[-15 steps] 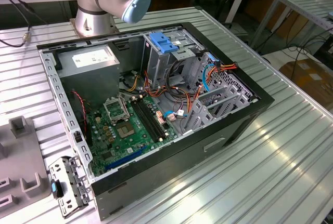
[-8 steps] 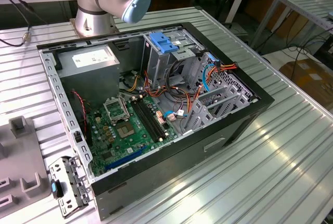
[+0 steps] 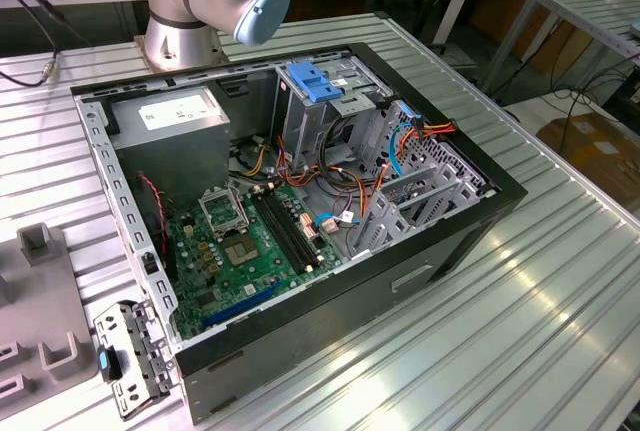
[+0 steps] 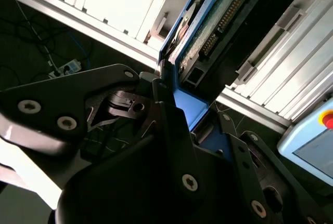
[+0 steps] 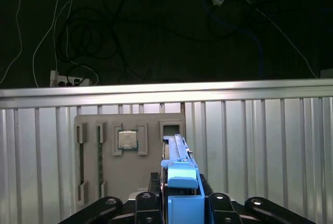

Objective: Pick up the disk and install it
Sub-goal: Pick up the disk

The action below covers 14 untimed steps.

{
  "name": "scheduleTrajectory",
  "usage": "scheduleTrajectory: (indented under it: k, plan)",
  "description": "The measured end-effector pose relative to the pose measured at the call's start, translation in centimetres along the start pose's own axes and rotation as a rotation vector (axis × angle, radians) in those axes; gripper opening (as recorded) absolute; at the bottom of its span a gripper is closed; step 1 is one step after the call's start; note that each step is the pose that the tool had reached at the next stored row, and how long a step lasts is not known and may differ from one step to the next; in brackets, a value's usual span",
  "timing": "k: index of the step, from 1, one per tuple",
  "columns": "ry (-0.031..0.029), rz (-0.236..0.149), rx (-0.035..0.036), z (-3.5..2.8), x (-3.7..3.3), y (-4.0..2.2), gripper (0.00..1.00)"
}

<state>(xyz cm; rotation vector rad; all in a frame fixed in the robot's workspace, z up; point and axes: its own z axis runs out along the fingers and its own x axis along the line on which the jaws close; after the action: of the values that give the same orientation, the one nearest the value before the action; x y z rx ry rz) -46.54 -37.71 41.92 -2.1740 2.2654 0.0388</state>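
The black 2-fingered gripper (image 5: 183, 207) is clenched on the disk (image 5: 181, 174), a flat dark hard drive with blue plastic side rails. In the first wrist view the disk stands edge-on between the fingers, its blue rail facing the camera. Behind it there is a flat grey plastic tray (image 5: 130, 177) holding a square silver processor chip (image 5: 127, 140), lying on the ribbed aluminium table (image 5: 260, 146). In the second wrist view the disk's green circuit-board face (image 4: 208, 31) shows beside a blue rail. In the exterior view, an open black computer case (image 3: 440, 251) lies in the centre of the frame. It holds a green motherboard (image 3: 240, 251), a plain grey metal box with a white sticker (image 3: 175, 126) at upper left, and a bright blue ribbed bracket (image 3: 312, 83) near the top. The arm's silver base (image 3: 185, 11) stands at the top edge.
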Motion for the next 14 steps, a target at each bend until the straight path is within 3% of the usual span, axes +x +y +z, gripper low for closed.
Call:
scheduleTrajectory:
  k: [14]
  plan:
    - [0.0000,0.000,0.0001,-0.81,-0.02,0.01,0.37]
